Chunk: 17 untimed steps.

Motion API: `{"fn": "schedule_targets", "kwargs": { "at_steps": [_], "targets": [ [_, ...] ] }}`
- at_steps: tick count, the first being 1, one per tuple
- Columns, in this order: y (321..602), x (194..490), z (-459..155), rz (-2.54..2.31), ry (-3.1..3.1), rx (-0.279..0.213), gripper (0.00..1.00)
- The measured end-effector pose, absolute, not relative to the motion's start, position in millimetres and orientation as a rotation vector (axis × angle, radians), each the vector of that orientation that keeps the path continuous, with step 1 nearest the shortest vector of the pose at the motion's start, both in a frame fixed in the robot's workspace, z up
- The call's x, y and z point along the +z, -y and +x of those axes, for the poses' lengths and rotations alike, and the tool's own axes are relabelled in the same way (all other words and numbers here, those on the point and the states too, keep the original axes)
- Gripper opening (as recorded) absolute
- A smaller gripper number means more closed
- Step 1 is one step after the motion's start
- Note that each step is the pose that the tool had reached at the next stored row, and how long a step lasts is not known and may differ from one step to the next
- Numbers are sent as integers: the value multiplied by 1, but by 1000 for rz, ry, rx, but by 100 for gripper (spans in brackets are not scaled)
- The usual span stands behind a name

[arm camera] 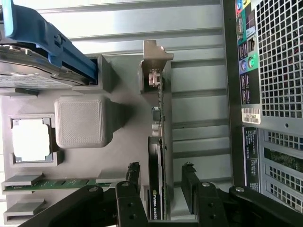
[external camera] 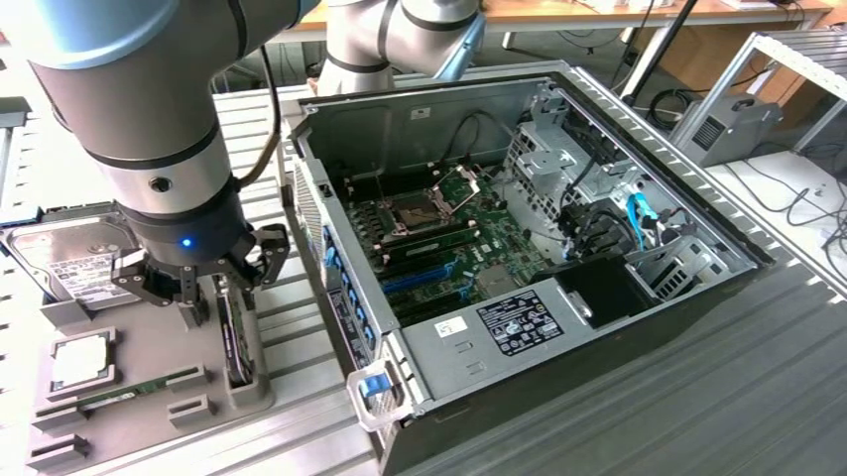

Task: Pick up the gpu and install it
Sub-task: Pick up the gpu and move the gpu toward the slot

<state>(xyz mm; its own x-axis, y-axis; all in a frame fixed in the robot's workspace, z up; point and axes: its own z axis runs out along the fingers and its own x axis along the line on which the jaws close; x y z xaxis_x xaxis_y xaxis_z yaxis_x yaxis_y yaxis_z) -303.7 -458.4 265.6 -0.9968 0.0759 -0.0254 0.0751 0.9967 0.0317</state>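
1. gpu [arm camera: 156, 161]: stands on edge in grey holder [arm camera: 123, 142] on the counter [external camera: 317, 446].
2. gripper [arm camera: 161, 174]: fingers apart, straddling the card, not clamped.
3. Risk, judged: an off-centre close could tilt the card, jam it in its slot, or press on the fan.

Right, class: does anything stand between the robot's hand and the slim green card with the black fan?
Nothing visible. The open hand hangs over the slim green, black-fanned card standing on edge in the grey plastic holder, a finger on each side, with bare gaps.
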Motion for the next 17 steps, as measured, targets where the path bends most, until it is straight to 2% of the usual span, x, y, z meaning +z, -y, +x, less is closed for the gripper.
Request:
{"fn": "schedule_targets", "kwargs": {
  "at_steps": [17],
  "targets": [
    [455, 250, -304, 118, -3112, 39, 48]
  ]
}}
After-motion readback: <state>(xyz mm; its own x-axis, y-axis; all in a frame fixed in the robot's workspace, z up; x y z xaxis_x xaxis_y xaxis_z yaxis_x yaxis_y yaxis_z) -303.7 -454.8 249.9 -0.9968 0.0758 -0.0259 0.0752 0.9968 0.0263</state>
